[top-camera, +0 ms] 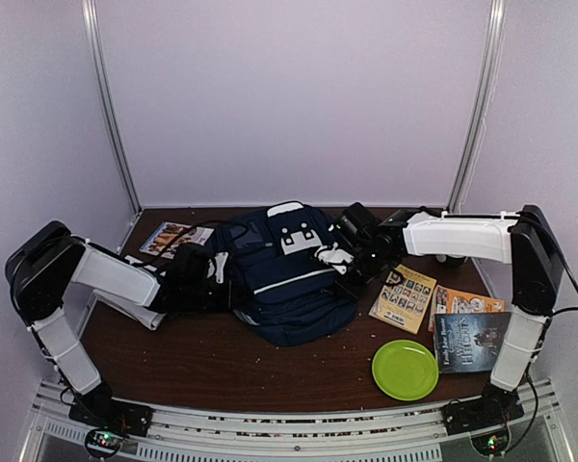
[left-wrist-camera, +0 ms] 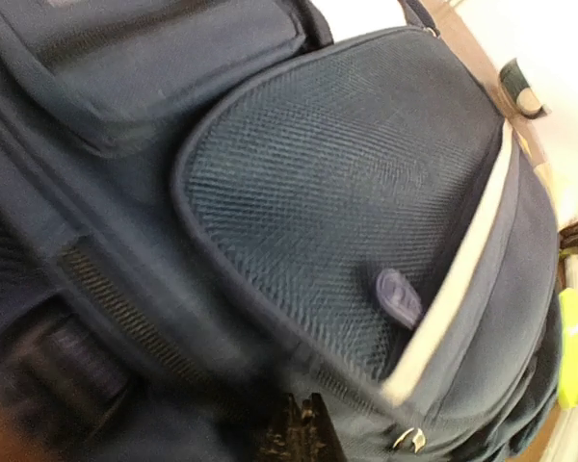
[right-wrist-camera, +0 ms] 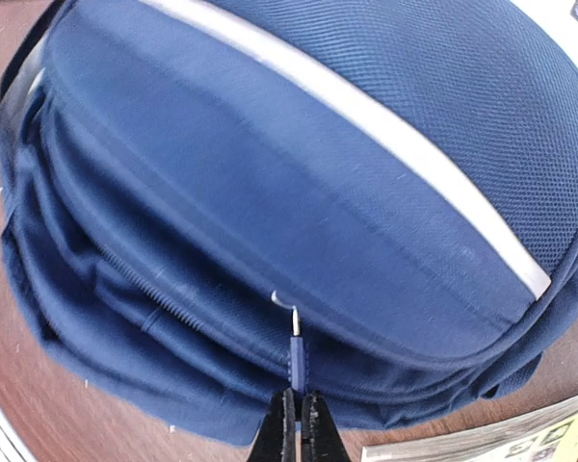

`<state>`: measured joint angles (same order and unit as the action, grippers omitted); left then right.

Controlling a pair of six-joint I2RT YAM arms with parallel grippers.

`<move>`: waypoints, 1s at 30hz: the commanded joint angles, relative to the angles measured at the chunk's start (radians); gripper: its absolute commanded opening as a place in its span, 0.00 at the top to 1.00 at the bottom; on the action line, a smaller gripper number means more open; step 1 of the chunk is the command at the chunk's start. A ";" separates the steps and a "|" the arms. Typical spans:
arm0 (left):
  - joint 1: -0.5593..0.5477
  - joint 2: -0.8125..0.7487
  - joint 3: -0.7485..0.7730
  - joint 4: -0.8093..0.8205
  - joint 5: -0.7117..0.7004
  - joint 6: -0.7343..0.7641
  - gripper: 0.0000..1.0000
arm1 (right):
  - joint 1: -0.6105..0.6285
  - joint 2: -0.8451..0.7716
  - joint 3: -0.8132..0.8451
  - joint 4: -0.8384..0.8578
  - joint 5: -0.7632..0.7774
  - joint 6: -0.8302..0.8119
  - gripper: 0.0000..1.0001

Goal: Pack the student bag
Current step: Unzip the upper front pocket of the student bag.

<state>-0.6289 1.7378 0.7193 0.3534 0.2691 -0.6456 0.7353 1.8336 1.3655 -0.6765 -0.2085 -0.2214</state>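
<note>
Top external view: navy bag [top-camera: 294, 289] lying flat on the brown bench [top-camera: 202, 361]. The left arm [top-camera: 116, 274] reaches it from one side and the right arm [top-camera: 458, 236] from the other.
Left gripper [left-wrist-camera: 302, 433]: fingertips drawn together at the bottom edge of its wrist view, dark and blurred. Whether any fabric is pinched between them cannot be told.
Ahead of the left gripper: the bag fills the view. A mesh pocket [left-wrist-camera: 337, 192] lies directly in front, edged on its far side by a white stripe [left-wrist-camera: 411, 371].
Just above the left fingertips: a small purple tab [left-wrist-camera: 398, 296] resting on the mesh.
Right gripper [right-wrist-camera: 297, 428]: closed on a blue zip pull [right-wrist-camera: 296, 361], which stands straight up from the fingertips and ends in a thin metal hook [right-wrist-camera: 284, 300].
Above the right gripper: the bag's rounded body, with zip seams running across it and the white stripe crossing its upper part.
Low beside the right gripper: the corner of a book lying on the bench, close to the bag's edge.
Away from the bag, on the right gripper's side: a yellow book [top-camera: 403, 298] just beside the bag, an orange book [top-camera: 467, 301] and a dark book [top-camera: 472, 342] overlapping further out, and a green plate [top-camera: 405, 370] nearer the arm bases.
Beyond the left gripper, toward the back wall: a thin booklet [top-camera: 173, 238] flat on the bench, near the bag.
</note>
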 commanded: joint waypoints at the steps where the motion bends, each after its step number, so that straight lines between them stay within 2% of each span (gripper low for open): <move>1: -0.092 -0.187 0.007 -0.204 -0.162 0.259 0.88 | -0.009 -0.090 -0.023 0.020 -0.085 -0.114 1.00; 4: -0.198 -0.298 0.035 -0.277 -0.273 0.410 0.58 | -0.004 -0.087 -0.009 0.004 -0.133 -0.129 1.00; 8: -0.283 -0.353 0.048 -0.304 -0.355 0.533 0.33 | -0.003 -0.089 -0.009 -0.003 -0.162 -0.135 1.00; 10: -0.333 -0.361 0.036 -0.277 -0.419 0.626 0.33 | -0.003 -0.092 -0.015 0.002 -0.169 -0.134 1.00; 14: -0.385 -0.348 0.006 -0.176 -0.426 0.820 0.38 | -0.004 -0.098 -0.024 0.011 -0.195 -0.123 1.00; 18: -0.388 -0.272 0.085 -0.183 -0.435 0.882 0.48 | -0.004 -0.106 -0.031 0.019 -0.218 -0.109 1.00; 24: -0.389 -0.126 0.111 0.009 -0.489 0.925 0.45 | -0.004 -0.103 -0.016 -0.001 -0.238 -0.105 1.00; 30: -0.395 -0.026 0.195 0.012 -0.488 0.975 0.46 | -0.004 -0.107 -0.013 -0.007 -0.257 -0.098 1.00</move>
<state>-1.0183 1.6749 0.8486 0.2729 -0.1997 0.2695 0.7288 1.7706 1.3430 -0.6743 -0.4053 -0.3305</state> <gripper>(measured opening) 0.543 0.018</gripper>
